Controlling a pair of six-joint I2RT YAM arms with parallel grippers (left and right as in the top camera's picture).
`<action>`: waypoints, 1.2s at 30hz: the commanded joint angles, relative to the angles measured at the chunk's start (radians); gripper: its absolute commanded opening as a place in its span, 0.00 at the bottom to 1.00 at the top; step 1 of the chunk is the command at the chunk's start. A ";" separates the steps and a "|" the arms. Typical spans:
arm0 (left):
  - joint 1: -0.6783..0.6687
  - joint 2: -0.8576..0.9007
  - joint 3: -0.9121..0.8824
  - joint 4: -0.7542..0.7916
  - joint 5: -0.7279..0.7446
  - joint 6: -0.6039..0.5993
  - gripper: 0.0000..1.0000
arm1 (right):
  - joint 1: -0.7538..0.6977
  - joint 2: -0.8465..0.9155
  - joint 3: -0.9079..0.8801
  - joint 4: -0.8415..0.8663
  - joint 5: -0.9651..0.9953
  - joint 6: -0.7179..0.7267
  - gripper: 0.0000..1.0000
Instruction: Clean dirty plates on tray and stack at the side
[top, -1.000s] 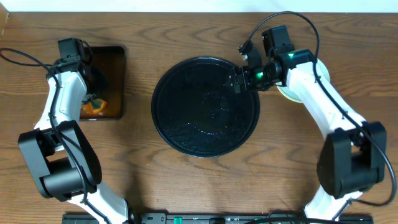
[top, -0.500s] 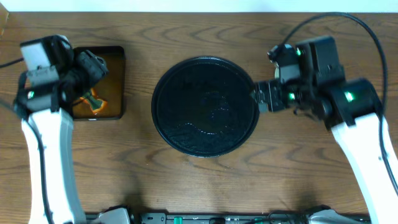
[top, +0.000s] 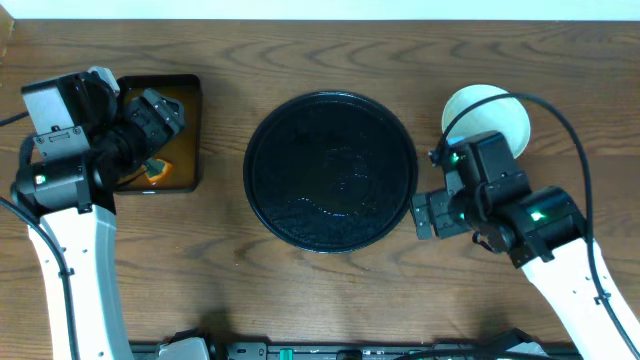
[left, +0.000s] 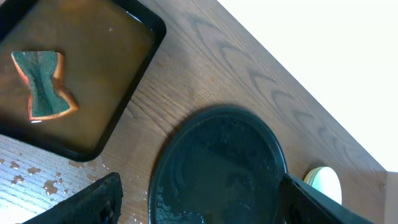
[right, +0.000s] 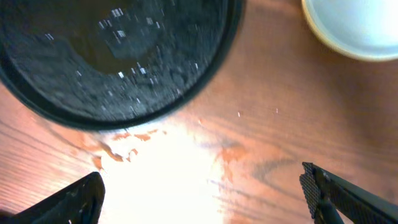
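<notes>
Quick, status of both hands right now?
Left hand: open, holding nothing.
Right hand: open, holding nothing.

A green, orange-edged sponge (left: 43, 84) lies in brown liquid inside a rectangular black tray (left: 140, 77).

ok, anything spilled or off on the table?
Yes. Orange-brown splatter dots the table beside the rectangular tray, and similar smears lie just outside the round tray. The round tray itself looks wet with residue.

Brown wood-grain table (top: 330, 300) meets a plain white backdrop (top: 320, 8).
</notes>
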 joint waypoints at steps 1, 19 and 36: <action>0.003 0.005 -0.002 -0.004 0.012 0.003 0.81 | 0.008 -0.003 -0.024 -0.003 0.019 0.004 0.99; 0.003 0.005 -0.002 -0.004 0.012 0.003 0.81 | 0.008 -0.003 -0.031 -0.060 0.038 -0.026 0.99; 0.003 0.005 -0.002 -0.004 0.012 0.003 0.82 | -0.102 -0.608 -0.538 0.467 -0.071 -0.022 0.99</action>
